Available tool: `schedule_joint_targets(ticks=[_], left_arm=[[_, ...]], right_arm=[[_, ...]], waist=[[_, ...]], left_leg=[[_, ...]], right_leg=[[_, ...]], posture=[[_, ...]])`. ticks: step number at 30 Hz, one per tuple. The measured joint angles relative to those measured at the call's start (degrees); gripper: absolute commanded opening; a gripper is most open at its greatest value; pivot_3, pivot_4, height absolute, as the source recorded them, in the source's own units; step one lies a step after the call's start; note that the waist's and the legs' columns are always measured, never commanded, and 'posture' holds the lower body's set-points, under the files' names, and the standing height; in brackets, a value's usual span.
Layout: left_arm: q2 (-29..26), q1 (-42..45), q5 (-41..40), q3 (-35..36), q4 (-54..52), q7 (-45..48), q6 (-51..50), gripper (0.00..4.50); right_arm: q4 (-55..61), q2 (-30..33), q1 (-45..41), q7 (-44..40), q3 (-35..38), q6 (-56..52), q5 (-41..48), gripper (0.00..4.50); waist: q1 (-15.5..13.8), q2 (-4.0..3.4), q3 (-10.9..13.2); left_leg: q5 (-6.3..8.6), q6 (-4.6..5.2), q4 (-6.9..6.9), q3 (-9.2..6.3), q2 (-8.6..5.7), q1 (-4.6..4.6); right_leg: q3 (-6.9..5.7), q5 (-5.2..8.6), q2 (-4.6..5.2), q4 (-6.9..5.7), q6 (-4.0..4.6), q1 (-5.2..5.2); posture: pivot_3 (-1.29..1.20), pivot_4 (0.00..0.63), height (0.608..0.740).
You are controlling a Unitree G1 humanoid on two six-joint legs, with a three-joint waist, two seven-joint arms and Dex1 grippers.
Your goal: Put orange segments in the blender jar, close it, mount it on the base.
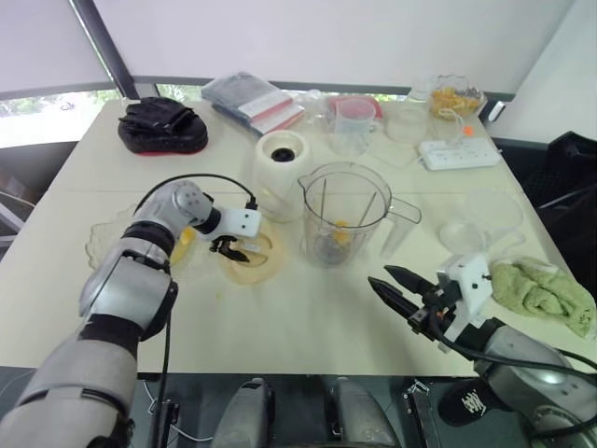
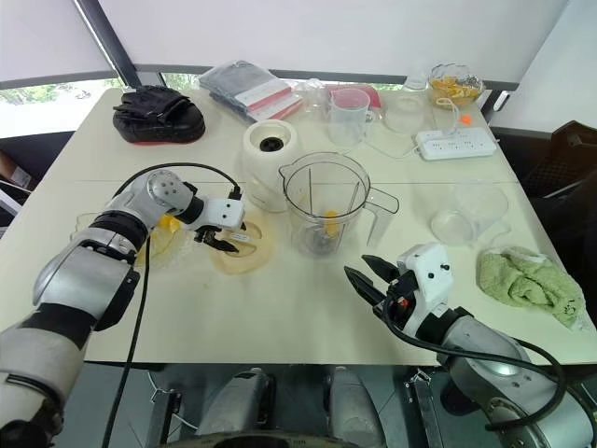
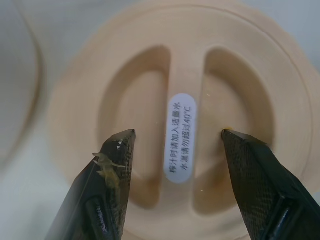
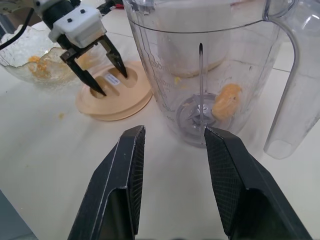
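The clear blender jar (image 1: 343, 215) stands upright mid-table with an orange segment (image 4: 226, 100) at its bottom by the blades. Its beige lid (image 3: 175, 60) lies flat on the table to the jar's left. My left gripper (image 1: 230, 247) is open just above the lid, one finger in each recess on either side of the centre bar. A glass bowl (image 1: 101, 241) with orange segments (image 1: 183, 241) sits left of the lid. The white blender base (image 1: 280, 168) stands behind the lid. My right gripper (image 1: 380, 275) is open and holds nothing, low over the table in front of the jar.
At the back are a black bag (image 1: 160, 126), packets (image 1: 252, 98), a measuring cup (image 1: 353, 121), a bowl of orange peel (image 1: 455, 98) and a power strip (image 1: 459, 152). A clear bowl (image 1: 490, 215) and a green towel (image 1: 546, 289) lie at the right.
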State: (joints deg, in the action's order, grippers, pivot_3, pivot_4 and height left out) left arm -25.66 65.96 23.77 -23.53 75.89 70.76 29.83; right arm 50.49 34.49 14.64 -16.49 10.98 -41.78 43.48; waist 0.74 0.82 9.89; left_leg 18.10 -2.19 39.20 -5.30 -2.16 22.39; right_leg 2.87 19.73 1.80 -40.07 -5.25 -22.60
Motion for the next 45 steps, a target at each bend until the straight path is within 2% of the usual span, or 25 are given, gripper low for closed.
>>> schedule_joint_targets(ticks=[3,6,9,10,20,26,29,32,37,45], left_arm=[[0.51,0.10,0.77,-0.31,0.00,-1.09,-0.70,2.85],[1.03,0.20,1.70,-0.38,0.00,-2.09,-0.88,2.07],[1.32,0.26,2.12,-0.48,0.23,-1.41,-0.72,0.61],[1.25,0.32,2.07,-0.37,0.27,-1.32,-0.80,0.27],[0.84,0.12,1.13,0.99,0.32,-0.15,-0.38,0.25],[0.46,0.73,-5.82,6.85,-1.32,9.21,0.63,0.25],[-0.39,2.43,-9.43,9.25,-3.69,14.47,0.67,0.25],[-1.32,3.53,-12.56,11.17,-6.34,18.50,0.60,0.25],[-2.95,4.07,-17.37,11.24,-10.93,21.48,-2.25,0.25],[-11.64,4.10,-25.36,8.39,-20.07,21.52,-6.31,0.25]], right_arm=[[0.01,0.03,0.00,0.36,0.00,-0.01,0.00,1.93],[0.10,0.18,0.08,0.50,0.02,-0.02,0.00,1.93],[0.55,0.34,0.34,0.80,0.17,-0.08,0.01,1.93],[0.70,0.37,0.41,0.83,0.25,-0.10,0.01,1.93],[0.21,0.35,0.43,0.90,0.43,-0.17,-0.94,1.93],[-2.60,-1.70,0.60,3.78,-3.30,-0.14,-6.90,1.93],[-3.56,-3.00,0.61,4.26,-3.65,0.08,-8.57,2.78],[-3.94,-3.68,0.51,4.99,-4.02,0.93,-11.27,4.32],[-7.38,-5.66,-1.84,6.44,-3.90,3.28,-15.86,4.42],[-15.84,-13.91,-9.32,12.08,-5.73,7.84,-24.46,4.42]], waist=[[-0.03,0.00,-0.05],[-0.06,0.01,-0.11],[-0.23,-0.01,-0.15],[-0.28,-0.02,-0.18],[-0.05,0.02,-0.17],[0.08,0.08,-0.13],[0.15,0.08,-0.13],[0.22,0.08,-0.13],[0.35,0.09,-0.12],[0.67,0.06,-0.13]], left_leg=[[0.00,0.00,0.02,0.00,0.00,-0.09],[0.00,0.00,0.02,0.00,-0.01,-0.17],[-0.02,0.00,0.02,-0.02,-0.02,-0.30],[-0.07,0.07,0.02,-0.04,-0.04,-0.36],[-0.11,0.11,0.01,-0.03,-0.05,-0.31],[-0.12,0.10,0.02,-0.03,-0.04,0.04],[-0.12,0.10,0.00,-0.03,-0.04,0.06],[-0.12,0.10,0.00,-0.03,-0.04,0.06],[-0.12,0.10,0.01,-0.03,-0.03,0.04],[-0.14,0.06,-0.03,-0.01,-0.01,0.05]], right_leg=[[0.00,0.00,-0.01,-0.01,0.00,0.11],[-0.01,0.00,-0.02,-0.01,0.00,0.20],[-0.02,0.00,-0.03,-0.02,0.00,0.35],[-0.02,0.00,-0.03,-0.02,0.00,0.43],[-0.01,0.00,-0.03,-0.05,-0.01,0.35],[-0.01,0.00,-0.01,-0.07,-0.01,-0.04],[-0.01,-0.01,-0.01,-0.07,-0.01,-0.07],[-0.01,0.00,0.00,-0.07,-0.01,-0.07],[-0.01,0.00,-0.05,-0.08,-0.01,-0.07],[0.05,-0.01,0.00,-0.15,0.00,-0.18]], posture=[[0.00,0.150,0.740],[0.00,0.150,0.740],[0.00,0.150,0.740],[0.00,0.150,0.740],[0.00,0.150,0.740],[0.00,0.150,0.740],[0.00,0.150,0.740],[0.00,0.150,0.740],[0.00,0.150,0.740],[0.00,0.150,0.740]])
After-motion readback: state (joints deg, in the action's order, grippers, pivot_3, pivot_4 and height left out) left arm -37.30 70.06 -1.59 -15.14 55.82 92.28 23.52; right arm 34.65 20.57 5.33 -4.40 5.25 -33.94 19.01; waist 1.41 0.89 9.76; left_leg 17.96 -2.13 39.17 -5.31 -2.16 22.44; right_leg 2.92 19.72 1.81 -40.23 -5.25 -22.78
